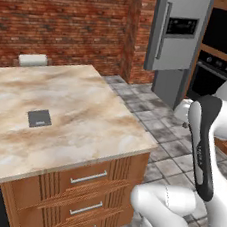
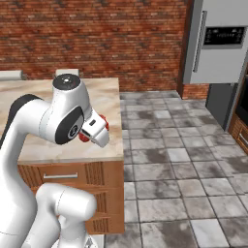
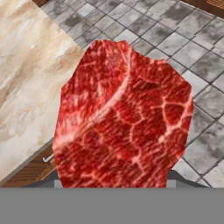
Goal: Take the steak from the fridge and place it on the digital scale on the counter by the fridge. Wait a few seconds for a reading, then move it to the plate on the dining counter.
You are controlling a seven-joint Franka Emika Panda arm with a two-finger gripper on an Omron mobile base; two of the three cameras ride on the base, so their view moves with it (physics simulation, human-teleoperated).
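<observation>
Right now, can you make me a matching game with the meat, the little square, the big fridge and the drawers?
Things:
1. steak
2. digital scale
3. fridge
4. drawers

Matches:
A. grey, standing by the brick wall
B. brown wood, under the marble top
C. red, held up in the jaws
D. dark, lying flat on the counter

Pairs: 1-C, 2-D, 3-A, 4-B

The steak (image 3: 124, 118), a flat red slab marbled with pale veins, was gripped by the end effector (image 2: 94, 130) and hung over the bench (image 1: 85, 117) edge and tiled floor. The digital scale (image 1: 39, 118), a thin dark grey square, lay flat on the bench. The fridge (image 1: 177, 32) stood open.
</observation>
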